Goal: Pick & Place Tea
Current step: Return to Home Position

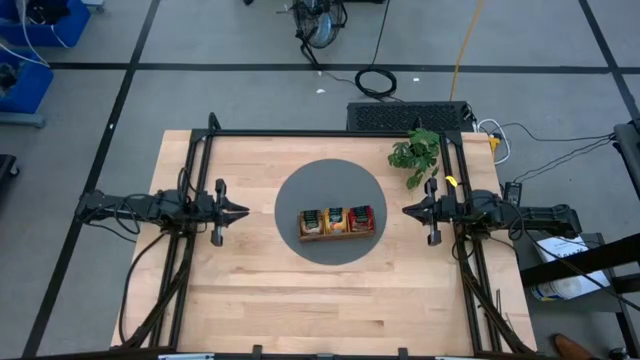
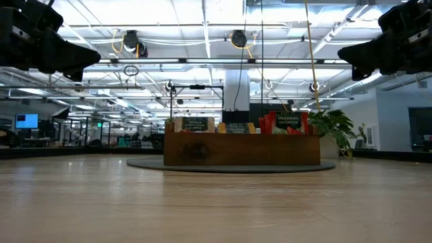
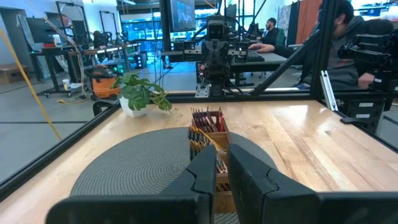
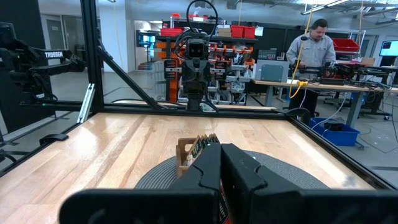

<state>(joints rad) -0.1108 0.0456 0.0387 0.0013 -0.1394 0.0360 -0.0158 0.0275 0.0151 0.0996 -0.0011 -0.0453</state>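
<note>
Left gripper and right gripper hang empty, the left slightly open and the right pinched together; I think the tea is light and bendy, best held by a top edge.

The tea sachets all stand on edge, packed in rows inside the long wooden tray. The tray lies just toward 5 o'clock of the centre of the round grey mat, in the middle of the table. From above, the dark green sachets fill the compartment at the tray's 9 o'clock end. The orange-yellow sachets fill the middle compartment and the red sachets the 3 o'clock end. In the low view their upright tops rise above the tray's rim, with dark labels on one end pack and on the red pack at the other end.
</note>
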